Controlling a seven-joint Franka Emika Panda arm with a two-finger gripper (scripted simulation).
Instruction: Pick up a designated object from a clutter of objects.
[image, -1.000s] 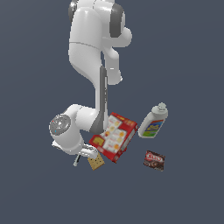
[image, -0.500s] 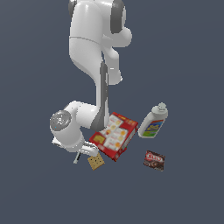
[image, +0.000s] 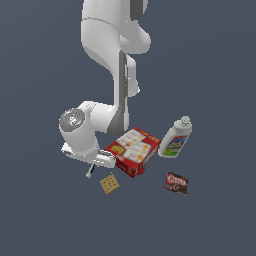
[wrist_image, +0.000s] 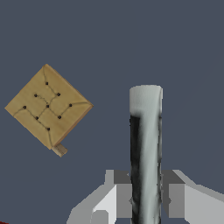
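The thin white-grey stick (wrist_image: 145, 144) with a dark streak stands between my two fingers (wrist_image: 123, 194) in the wrist view. My gripper (wrist_image: 145, 197) is shut on it. In the exterior view the gripper (image: 92, 168) hangs low at the exterior view's left of the clutter, and the stick's end (image: 89, 173) pokes out below it. The tan square cracker (image: 109, 183) lies just beside it and also shows in the wrist view (wrist_image: 48, 106). It is apart from the stick.
A red cracker box (image: 133, 151) lies right of the gripper in the exterior view. A white bottle with a colourful label (image: 175, 138) lies further right. A small dark brown packet (image: 176, 183) lies in front of the bottle.
The gripper and wrist have risen a little with the stick held between the fingers. The box has shifted a little; the cracker, bottle and packet have not moved.
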